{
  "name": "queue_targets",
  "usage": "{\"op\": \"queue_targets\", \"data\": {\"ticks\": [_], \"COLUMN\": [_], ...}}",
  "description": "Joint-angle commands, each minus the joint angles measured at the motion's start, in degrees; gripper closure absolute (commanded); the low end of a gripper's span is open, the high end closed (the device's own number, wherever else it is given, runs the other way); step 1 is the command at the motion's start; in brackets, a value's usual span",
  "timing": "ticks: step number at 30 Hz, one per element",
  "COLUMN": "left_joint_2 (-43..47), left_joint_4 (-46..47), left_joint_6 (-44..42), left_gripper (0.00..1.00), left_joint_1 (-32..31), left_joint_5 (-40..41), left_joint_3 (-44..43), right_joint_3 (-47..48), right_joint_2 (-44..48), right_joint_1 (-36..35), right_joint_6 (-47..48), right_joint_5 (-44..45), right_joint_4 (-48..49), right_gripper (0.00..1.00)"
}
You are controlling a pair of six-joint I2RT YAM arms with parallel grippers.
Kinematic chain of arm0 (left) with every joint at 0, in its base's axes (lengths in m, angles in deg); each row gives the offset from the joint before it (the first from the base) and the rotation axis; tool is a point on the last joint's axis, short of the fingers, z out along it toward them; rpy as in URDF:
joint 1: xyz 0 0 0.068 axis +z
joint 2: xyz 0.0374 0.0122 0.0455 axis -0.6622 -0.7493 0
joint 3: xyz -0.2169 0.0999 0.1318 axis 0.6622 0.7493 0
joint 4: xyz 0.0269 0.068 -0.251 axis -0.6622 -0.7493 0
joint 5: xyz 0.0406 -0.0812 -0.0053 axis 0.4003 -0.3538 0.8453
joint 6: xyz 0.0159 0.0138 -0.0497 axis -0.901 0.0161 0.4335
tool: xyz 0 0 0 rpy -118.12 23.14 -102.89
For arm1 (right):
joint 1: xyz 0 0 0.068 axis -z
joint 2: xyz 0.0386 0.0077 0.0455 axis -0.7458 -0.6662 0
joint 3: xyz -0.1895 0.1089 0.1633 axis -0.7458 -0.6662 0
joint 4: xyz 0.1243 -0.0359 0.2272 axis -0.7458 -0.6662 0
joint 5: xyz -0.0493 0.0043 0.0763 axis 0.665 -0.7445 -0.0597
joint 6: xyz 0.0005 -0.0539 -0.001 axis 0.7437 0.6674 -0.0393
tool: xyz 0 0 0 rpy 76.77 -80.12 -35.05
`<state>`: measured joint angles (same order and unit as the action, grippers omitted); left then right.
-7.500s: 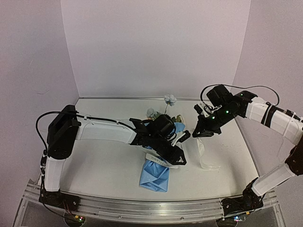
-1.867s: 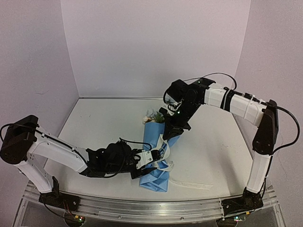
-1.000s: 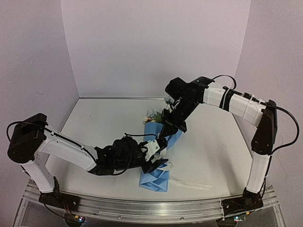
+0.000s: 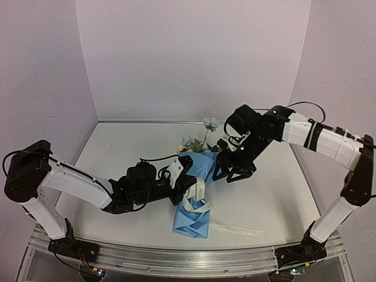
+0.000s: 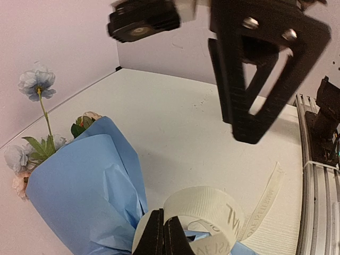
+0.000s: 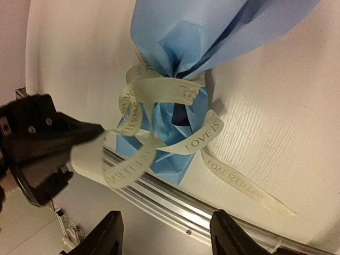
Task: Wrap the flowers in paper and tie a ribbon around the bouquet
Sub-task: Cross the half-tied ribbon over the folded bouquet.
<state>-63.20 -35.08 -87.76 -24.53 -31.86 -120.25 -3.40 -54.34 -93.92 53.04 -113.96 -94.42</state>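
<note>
Top view shows the bouquet [image 4: 192, 218] lying in the middle of the white table [image 4: 117, 147], with its thin end toward the bottom of the frame. Pale blue and cream flowers [image 4: 202, 136] poke out of the wide end, near the back wall. The ribbon [image 4: 198, 197] loops loosely around the middle of the blue paper [image 4: 207, 165]. One long end trails on the table toward the lower right. The left gripper [image 4: 189, 181] sits just left of the bouquet, pinched tight on a piece of the ribbon. The right gripper [image 4: 231, 173] hangs just right of the bouquet, its fingers spread wide with nothing in them.
</note>
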Motion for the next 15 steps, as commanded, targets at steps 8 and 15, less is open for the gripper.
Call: {"op": "queue_targets", "data": {"ticks": [8, 15], "left_joint_2": [5.15, 5.58], "left_joint_4": [1.48, -0.88], "left_joint_6": [12.15, 16.48], "left_gripper": [1.0, 1.0], "left_joint_1": [4.1, 4.78], "left_joint_5": [-3.63, -2.83], "left_joint_3": [0.28, -0.13], "right_joint_3": [-25.97, -27.93], "right_joint_2": [6.75, 1.54], "right_joint_1": [-0.81, -2.74], "right_joint_6": [25.05, 27.81], "right_joint_5": [-0.49, -0.12], "right_joint_4": [35.51, 45.48], "right_gripper": [0.39, 0.42]}}
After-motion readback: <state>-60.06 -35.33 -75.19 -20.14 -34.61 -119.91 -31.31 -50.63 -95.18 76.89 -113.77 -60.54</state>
